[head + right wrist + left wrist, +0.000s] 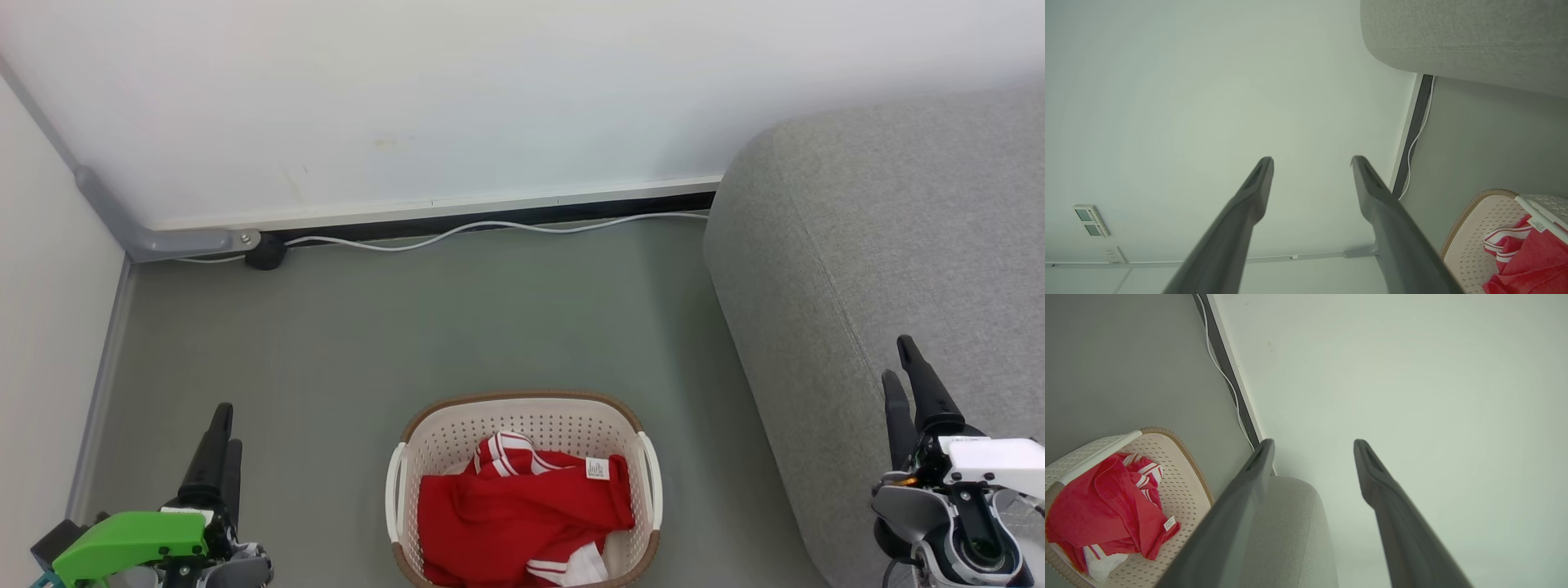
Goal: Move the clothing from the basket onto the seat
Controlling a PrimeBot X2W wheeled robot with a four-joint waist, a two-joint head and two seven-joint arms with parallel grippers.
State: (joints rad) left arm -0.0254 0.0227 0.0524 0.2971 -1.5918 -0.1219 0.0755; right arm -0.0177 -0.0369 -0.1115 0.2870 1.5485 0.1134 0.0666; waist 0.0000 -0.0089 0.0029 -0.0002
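The clothing [506, 514] is a red heap with white stripes and a small white label, lying in the cream perforated basket [522, 398] on the floor at the bottom centre. The grey seat [882, 245] rises to the basket's right. My left gripper [227, 425] stands at the lower left, well left of the basket. My right gripper [897, 359] stands at the lower right, in front of the seat. The left wrist view shows the left gripper [1313, 443] open and empty, with clothing [1106, 506], basket [1180, 486] and seat [1290, 531] beyond. The right gripper [1312, 159] is likewise open and empty, clothing [1531, 261] at its lower right.
Grey floor [408, 327] stretches between the basket and the white back wall. A white cable [490, 227] runs along the dark baseboard to a black plug [265, 253]. A grey conduit [163, 241] sits in the left corner beside a side wall.
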